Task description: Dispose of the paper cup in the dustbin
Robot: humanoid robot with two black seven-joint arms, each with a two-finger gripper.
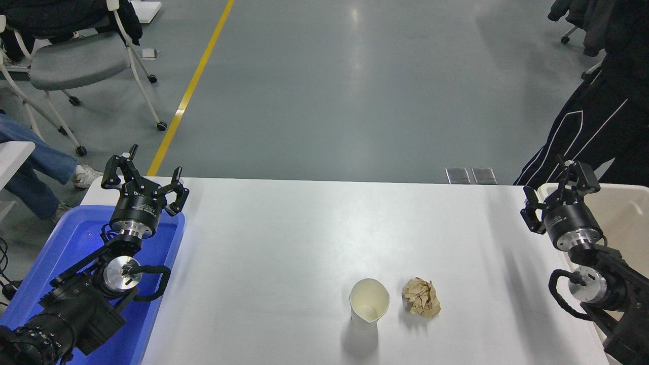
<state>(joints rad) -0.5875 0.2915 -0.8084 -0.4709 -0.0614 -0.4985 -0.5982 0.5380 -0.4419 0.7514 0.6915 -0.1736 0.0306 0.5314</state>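
- Since nothing is grasped yet, I judge we're before the reach: the paper cup (369,305) stands upright, just left of a crumpled brown paper ball (421,297).
- Right of the cup, my right gripper (552,195) hovers, fingers spread, over the dustbin (628,203); next it must swing left and down to the cup.
- Far left of the cup, the left gripper (144,177) sits parked, fingers apart, over a blue bin (61,253).
- The dustbin is cut off at the frame edge.

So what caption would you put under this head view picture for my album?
White paper cup stands beside a crumpled paper ball on the table, both end effectors away.
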